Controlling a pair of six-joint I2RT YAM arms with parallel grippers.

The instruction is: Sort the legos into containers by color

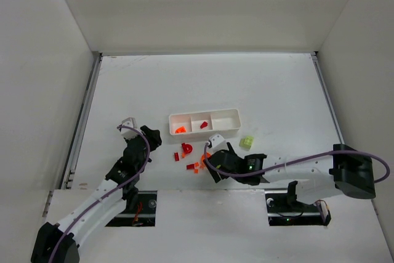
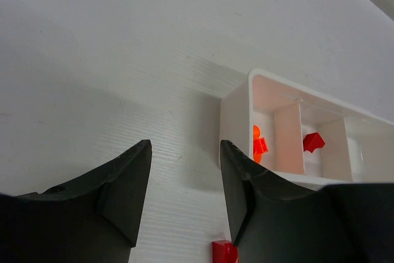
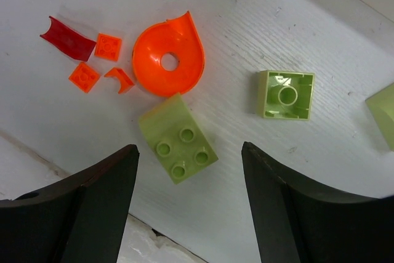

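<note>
The white three-compartment tray (image 1: 225,130) lies mid-table. Its left compartment holds orange pieces (image 1: 180,130), its middle one a red piece (image 1: 204,125). My left gripper (image 1: 155,137) is open and empty, left of the tray; in the left wrist view (image 2: 184,177) it hovers above bare table beside the tray's end wall (image 2: 236,118), with a red brick (image 2: 224,252) by its right finger. My right gripper (image 1: 210,157) is open and empty; in the right wrist view (image 3: 189,180) it sits over a yellow-green studded brick (image 3: 178,138), next to an orange round piece (image 3: 167,61).
An upturned yellow-green brick (image 3: 286,94) and another at the frame edge (image 3: 385,114) lie right of the right gripper. Small orange squares (image 3: 108,47) and a dark red curved piece (image 3: 64,37) lie to its left. Loose red pieces (image 1: 186,148) lie below the tray. A yellow-green brick (image 1: 247,143) lies right of them.
</note>
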